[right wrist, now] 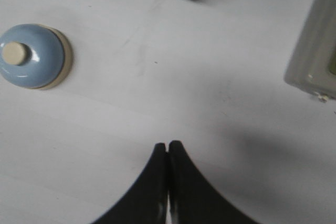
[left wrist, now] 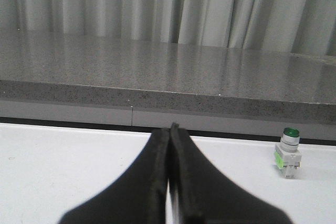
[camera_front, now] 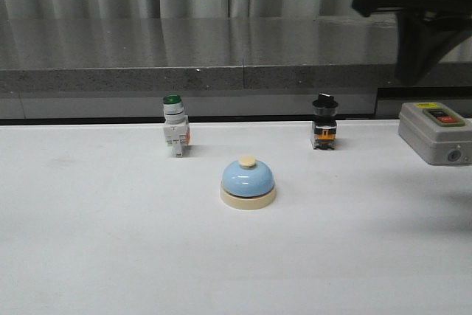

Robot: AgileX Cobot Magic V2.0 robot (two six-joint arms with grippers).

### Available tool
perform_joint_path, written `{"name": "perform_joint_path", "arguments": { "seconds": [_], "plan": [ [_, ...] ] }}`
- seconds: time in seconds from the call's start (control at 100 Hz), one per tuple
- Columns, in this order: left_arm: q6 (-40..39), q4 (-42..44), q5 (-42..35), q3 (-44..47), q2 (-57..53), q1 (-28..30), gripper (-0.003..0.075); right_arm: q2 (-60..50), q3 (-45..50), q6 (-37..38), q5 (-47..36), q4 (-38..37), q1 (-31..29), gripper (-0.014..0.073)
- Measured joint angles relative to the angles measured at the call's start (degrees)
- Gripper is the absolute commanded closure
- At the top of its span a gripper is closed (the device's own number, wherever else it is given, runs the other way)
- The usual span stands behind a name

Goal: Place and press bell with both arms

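Observation:
The light-blue bell (camera_front: 248, 181) with cream base and cream knob stands upright on the white table, near the middle. It also shows in the right wrist view (right wrist: 32, 55). My right arm (camera_front: 424, 16) hangs high at the upper right; its gripper (right wrist: 167, 146) is shut and empty above bare table, well apart from the bell. My left gripper (left wrist: 170, 129) is shut and empty, high over the table, facing the back ledge. The left arm does not show in the front view.
A green-capped white switch (camera_front: 175, 125) stands behind and left of the bell and shows in the left wrist view (left wrist: 288, 152). A black-knobbed orange switch (camera_front: 324, 122) stands back right. A grey button box (camera_front: 435, 133) sits at the right edge. A grey ledge (camera_front: 221, 71) runs behind.

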Motion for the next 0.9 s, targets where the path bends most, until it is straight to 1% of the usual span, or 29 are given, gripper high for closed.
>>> {"name": "perform_joint_path", "arguments": {
  "seconds": [0.24,0.43,0.59,0.9],
  "plan": [
    [0.00,0.00,0.00,0.00,0.00,0.00,0.0741,-8.21,6.61,0.22,-1.04,-0.14,-7.76,0.0653],
    [0.00,0.00,0.00,0.00,0.00,0.00,0.0741,-13.87,12.33,0.54,-3.20,-0.18,-11.42,0.0653],
    [0.00,0.00,0.00,0.00,0.00,0.00,0.0741,-19.03,17.57,2.17,-5.10,-0.18,-12.71,0.0653],
    [0.00,0.00,0.00,0.00,0.00,0.00,0.0741,-30.31,27.45,2.55,-11.73,-0.18,-12.70,0.0653]
  ]
}}
